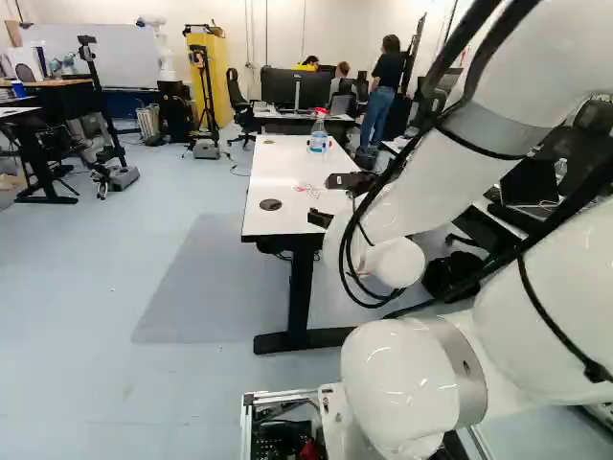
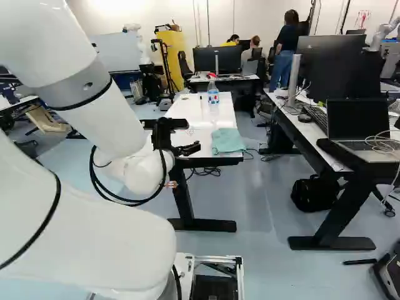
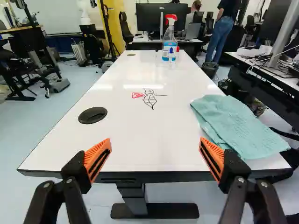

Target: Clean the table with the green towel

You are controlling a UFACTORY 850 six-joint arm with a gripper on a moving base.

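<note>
Off to the left of your hand point(image 2: 192, 137), you have open blue-grey floor point(image 3: 18, 126) and, farther back, a yellow cabinet point(image 3: 114, 21). Ahead of its left finger, the white tabletop point(image 3: 135, 154) carries a black cable cover point(image 3: 92, 115); farther out between the fingers sits a red and black drawing point(image 3: 148, 97), with a spray bottle point(image 3: 168, 42) well beyond. Your green towel point(image 3: 238, 126) lies loosely folded just ahead of the right finger, at the tabletop's near right corner. Your arm point(image 2: 106, 119) reaches forward, its hand pointing along the tabletop, fingers spread wide with nothing between them.
</note>
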